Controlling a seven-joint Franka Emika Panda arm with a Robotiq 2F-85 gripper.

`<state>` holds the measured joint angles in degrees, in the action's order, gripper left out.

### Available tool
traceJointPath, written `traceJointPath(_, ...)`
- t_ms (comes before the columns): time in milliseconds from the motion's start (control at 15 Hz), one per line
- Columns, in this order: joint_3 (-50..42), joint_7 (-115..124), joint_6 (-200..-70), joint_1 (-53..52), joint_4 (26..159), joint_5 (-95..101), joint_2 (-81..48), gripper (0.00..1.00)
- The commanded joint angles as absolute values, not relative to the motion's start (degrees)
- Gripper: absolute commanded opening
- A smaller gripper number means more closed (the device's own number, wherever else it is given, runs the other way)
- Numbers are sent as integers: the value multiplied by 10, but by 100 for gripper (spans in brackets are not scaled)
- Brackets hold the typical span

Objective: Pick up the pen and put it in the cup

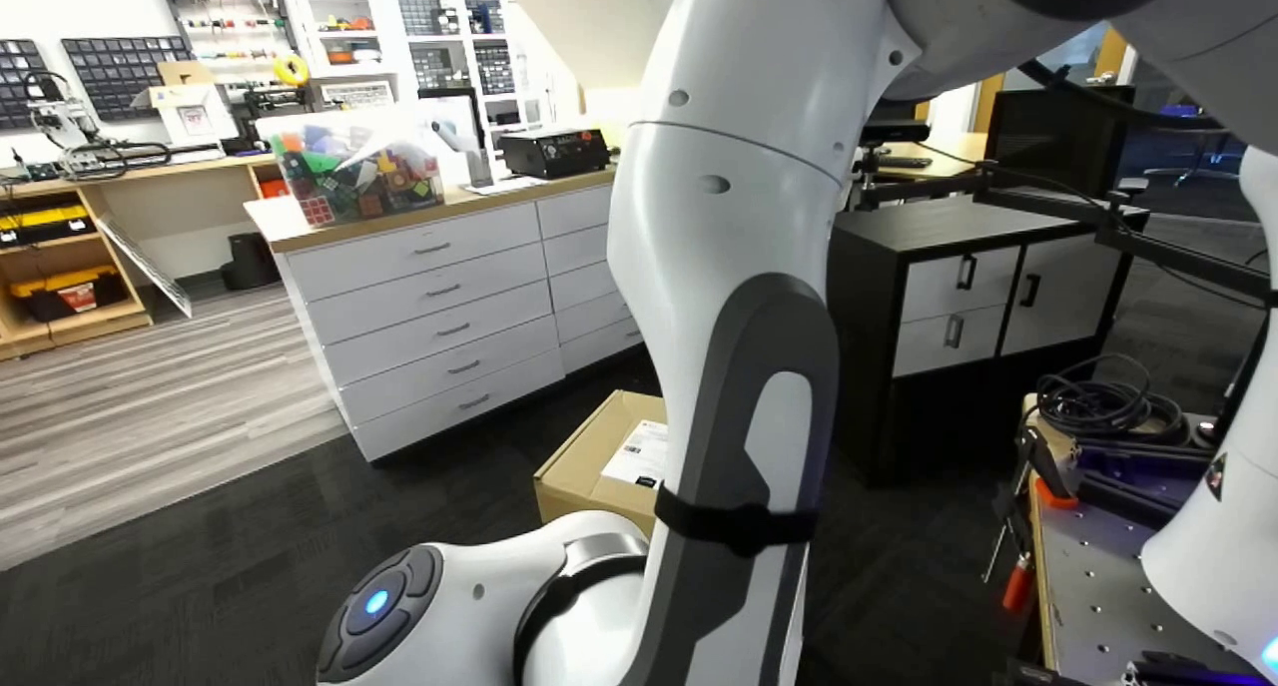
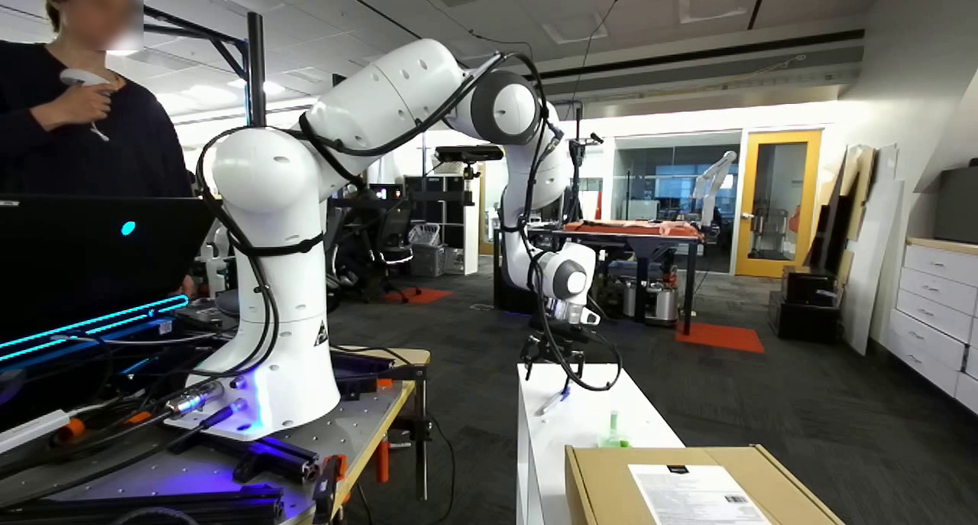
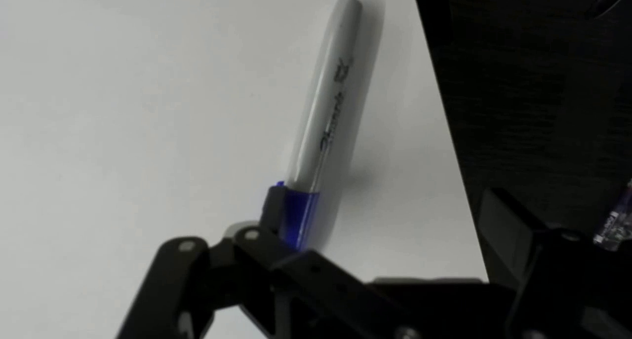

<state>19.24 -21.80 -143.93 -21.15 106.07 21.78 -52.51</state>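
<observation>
Wrist view | pincer (image 3: 390, 223) spread wide | pen (image 3: 322, 114) near tabletop (image 3: 148, 107) edge, wider surface leftward (1 fingertip (image 3: 501, 230) shows past edge)

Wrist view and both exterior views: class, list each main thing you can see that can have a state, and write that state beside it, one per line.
Gripper: open.
Pen: capped, lying on the white surface.
Cardboard box: shut.
Cup: partly hidden behind the box; pen not in it, other contents unclear.
White drawers: shut.
Black cabinet: door and drawers shut.
Arm's blue light: lit.
</observation>
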Motion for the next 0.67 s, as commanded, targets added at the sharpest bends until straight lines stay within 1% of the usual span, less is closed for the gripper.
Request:
traceJointPath(0,163,-215,-1479,-234,1111,256,-484,100)
traceJointPath(600,132,-206,-1528,-246,1125,299,-484,100)
